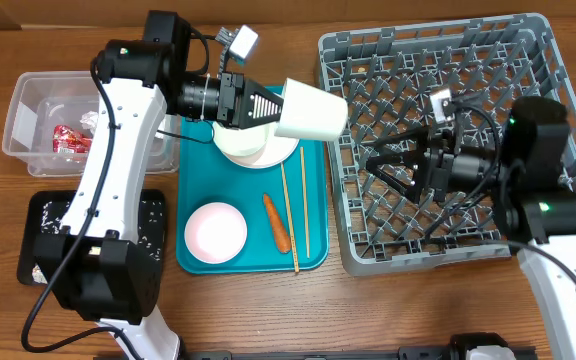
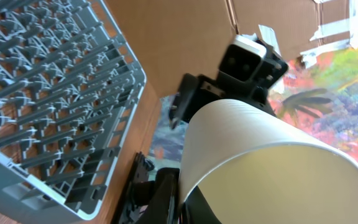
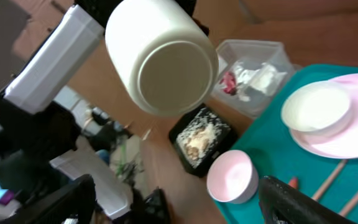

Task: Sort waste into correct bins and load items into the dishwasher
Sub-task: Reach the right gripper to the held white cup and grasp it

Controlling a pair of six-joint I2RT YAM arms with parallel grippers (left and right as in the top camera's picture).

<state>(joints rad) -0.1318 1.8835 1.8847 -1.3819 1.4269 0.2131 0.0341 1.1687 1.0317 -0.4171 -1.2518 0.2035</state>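
Observation:
My left gripper (image 1: 271, 105) is shut on the small white cup (image 1: 310, 109) and holds it on its side in the air over the teal tray's right edge, close to the grey dish rack (image 1: 438, 60). In the left wrist view the cup (image 2: 260, 155) fills the right side, with the rack (image 2: 55, 93) at the left. My right gripper (image 1: 396, 170) is open and empty above the rack, facing the cup (image 3: 166, 59). On the teal tray (image 1: 193, 262) lie a plate (image 1: 286, 153) with a bowl (image 1: 243, 140) on it, a second bowl (image 1: 215, 230), the carrot (image 1: 276, 222) and chopsticks (image 1: 293, 215).
The clear tub (image 1: 20, 100) at the far left holds the red wrapper (image 1: 70, 138) and white tissue (image 1: 90, 120). The black tray (image 1: 43, 215) in front of it holds rice and scraps (image 3: 197, 138). The left arm spans above both bins.

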